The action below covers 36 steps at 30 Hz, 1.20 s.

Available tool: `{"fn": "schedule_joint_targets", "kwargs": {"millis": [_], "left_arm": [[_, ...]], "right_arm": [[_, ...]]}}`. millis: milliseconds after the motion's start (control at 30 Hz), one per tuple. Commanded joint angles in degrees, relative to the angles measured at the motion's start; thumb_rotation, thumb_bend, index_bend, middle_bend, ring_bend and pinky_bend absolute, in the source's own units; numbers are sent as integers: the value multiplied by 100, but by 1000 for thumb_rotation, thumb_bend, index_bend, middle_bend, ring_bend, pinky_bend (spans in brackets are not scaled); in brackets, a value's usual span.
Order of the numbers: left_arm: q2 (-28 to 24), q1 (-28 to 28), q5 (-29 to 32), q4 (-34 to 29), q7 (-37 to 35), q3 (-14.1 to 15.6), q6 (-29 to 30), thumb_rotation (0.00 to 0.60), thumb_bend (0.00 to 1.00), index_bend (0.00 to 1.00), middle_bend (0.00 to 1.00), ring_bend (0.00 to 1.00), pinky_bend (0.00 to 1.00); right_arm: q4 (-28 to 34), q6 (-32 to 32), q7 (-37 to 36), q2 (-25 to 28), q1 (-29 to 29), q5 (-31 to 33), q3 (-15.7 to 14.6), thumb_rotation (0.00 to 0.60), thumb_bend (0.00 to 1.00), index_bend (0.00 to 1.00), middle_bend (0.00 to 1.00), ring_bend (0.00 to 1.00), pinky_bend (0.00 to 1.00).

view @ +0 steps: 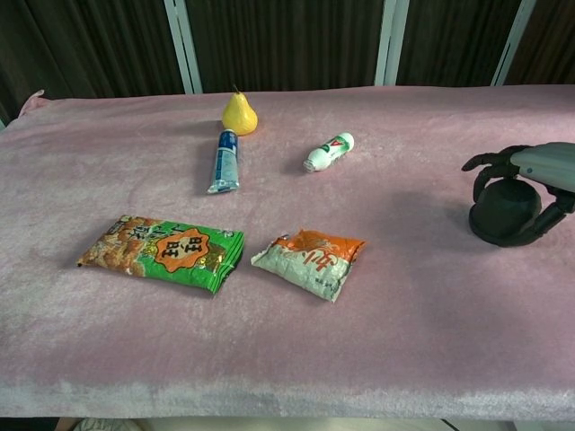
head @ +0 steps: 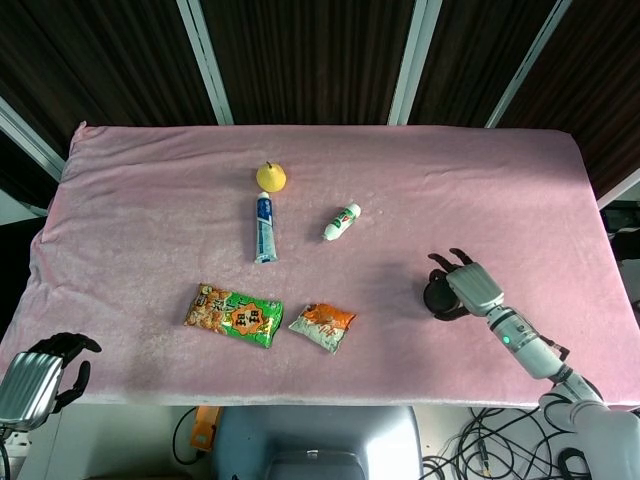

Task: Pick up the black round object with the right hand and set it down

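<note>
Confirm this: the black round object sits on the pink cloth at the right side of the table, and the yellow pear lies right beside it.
Only the pear is misplaced. The chest view shows the pear far off at the back, just above the toothpaste tube. The black round object does sit on the pink cloth at the right, under the right hand.

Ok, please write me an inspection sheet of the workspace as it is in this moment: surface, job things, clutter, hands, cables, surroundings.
Surface: pink cloth covers the whole table, lightly wrinkled.
Job's things: black round object sits on the cloth at the right side.
Clutter: pear, toothpaste tube, small white bottle, green snack bag, orange snack packet, the first two lying close together, the others apart.
Hands: right hand is over the black object with fingers spread around it; whether it grips cannot be told. Left hand is off the table's front-left corner, holding nothing.
Cables: a tangle on the floor at front right.
Surroundings: dark panelled wall with pale vertical strips.
</note>
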<state>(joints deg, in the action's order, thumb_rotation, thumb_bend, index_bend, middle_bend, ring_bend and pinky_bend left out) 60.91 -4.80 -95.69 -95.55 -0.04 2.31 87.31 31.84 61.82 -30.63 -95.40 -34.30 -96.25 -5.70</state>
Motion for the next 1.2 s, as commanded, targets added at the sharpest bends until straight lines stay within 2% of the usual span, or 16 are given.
{"fn": "schedule_joint_targets", "kwargs": {"millis": [33,167,233,400,500,600,767,933,1100,1200], "left_arm": [[0,2,-6,-2,7,2,4,600,572,455,440,352,489],[3,6,-10,-4,16,7,6,600,572,454,440,352,489],[4,6,-9,-4,21,8,3,600,571,455,440,352,489],[10,-1,6,-5,41,0,-10,600,571,455,440,352,488],[9,-6,8,-10,56,3,-26,600,572,455,440,352,489],[9,-7,6,-10,59,3,-28,600,572,455,440,352,489],[16,-7,-10,-1,59,4,-17,600,572,455,440,352,488],[16,-9,-9,8,43,2,-14,600,572,455,440,352,489],[11,-1,-10,4,25,1,4,600,572,455,440,352,489],[9,-4,-9,6,14,-4,7,600,572,455,440,352,489]], "right_arm": [[87,15,-64,100,41,-5,-47,600,215,193,116,39,130],[252,-72,-72,247,68,22,-86,600,215,28,50,1,63],[351,-64,-62,318,77,35,-84,600,215,0,31,0,40],[618,197,-99,455,147,114,26,600,216,1,29,0,54],[721,284,-35,518,171,140,67,600,216,5,28,0,126],[749,297,-11,535,175,149,77,600,215,27,47,44,199],[887,341,212,578,214,285,208,600,216,139,182,213,455],[989,55,465,537,164,411,267,600,215,154,245,306,575],[1032,0,617,494,150,459,312,600,216,243,320,401,655],[1010,19,688,456,160,487,345,600,215,328,361,465,703]]}}
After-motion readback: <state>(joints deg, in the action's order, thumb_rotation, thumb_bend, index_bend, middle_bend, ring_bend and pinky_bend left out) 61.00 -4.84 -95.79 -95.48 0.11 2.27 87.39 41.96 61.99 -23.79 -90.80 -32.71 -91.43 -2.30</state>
